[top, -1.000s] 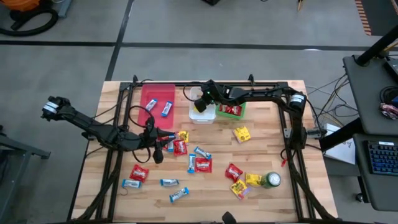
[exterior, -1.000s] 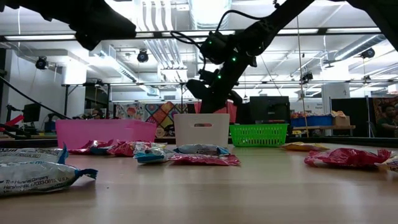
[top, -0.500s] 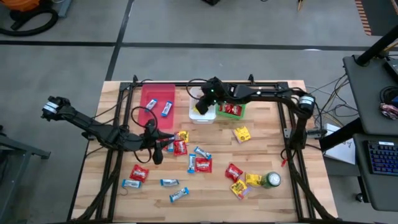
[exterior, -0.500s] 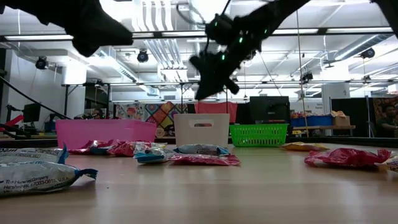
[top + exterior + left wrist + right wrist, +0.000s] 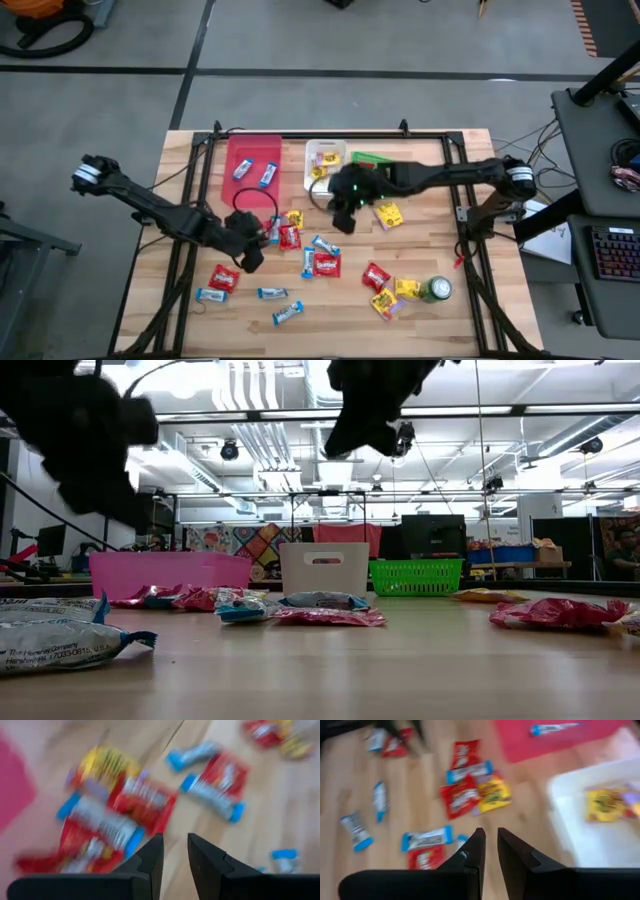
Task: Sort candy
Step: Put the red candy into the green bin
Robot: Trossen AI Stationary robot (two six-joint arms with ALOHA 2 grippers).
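Both grippers hang empty, fingers nearly pressed together. The right gripper (image 5: 343,212) sits just at five o'clock of the white bin (image 5: 312,181), which holds yellow candy (image 5: 606,803). The left gripper (image 5: 250,240) hovers at nine o'clock of the mixed candy pile (image 5: 289,228), probably choosing.

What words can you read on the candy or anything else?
Only a few can be read.
Silver-and-blue wrapper nearest the low camera: small print, "The Hershey Company".
Red packets and yellow packets: logos blurred.
Green can: label too small.
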